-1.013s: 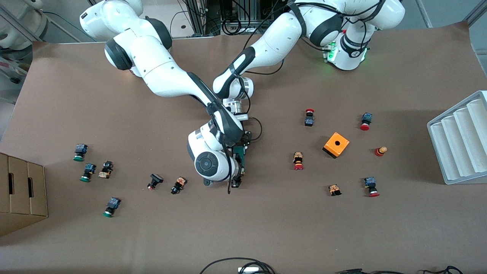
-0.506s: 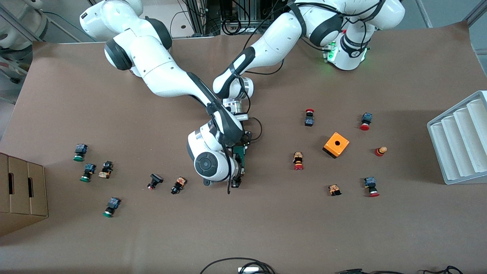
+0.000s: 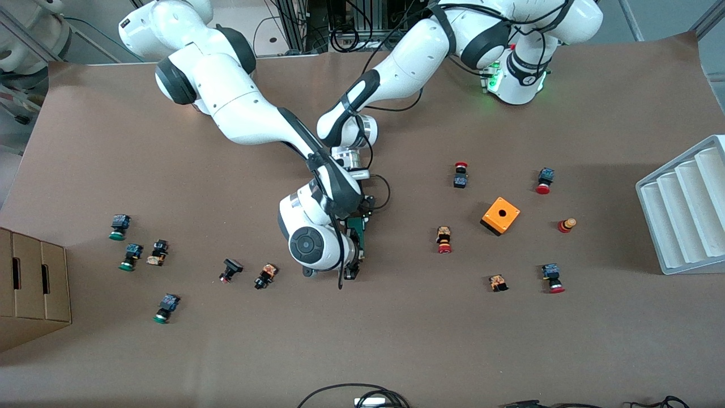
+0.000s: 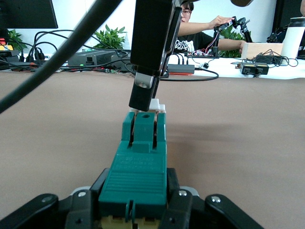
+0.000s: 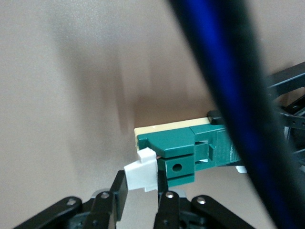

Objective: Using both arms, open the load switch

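Green, slim rectangular plastic load switch (image 3: pixel 357 233) is mid-worktop, mostly hidden under the wrists. Left wrist view: left pincer (image 4: pixel 136 210) is pinching its body. Right wrist view: right pincer (image 5: pixel 142 191) nips the small white block (image 5: pixel 141 170) (hidden in front view). Stiff, light, probably slippery; grip flat sides.

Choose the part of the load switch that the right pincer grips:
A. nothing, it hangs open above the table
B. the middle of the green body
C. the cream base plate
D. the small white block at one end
D: in the right wrist view the right pincer has its fingers on either side of the white block at the end of the green load switch.
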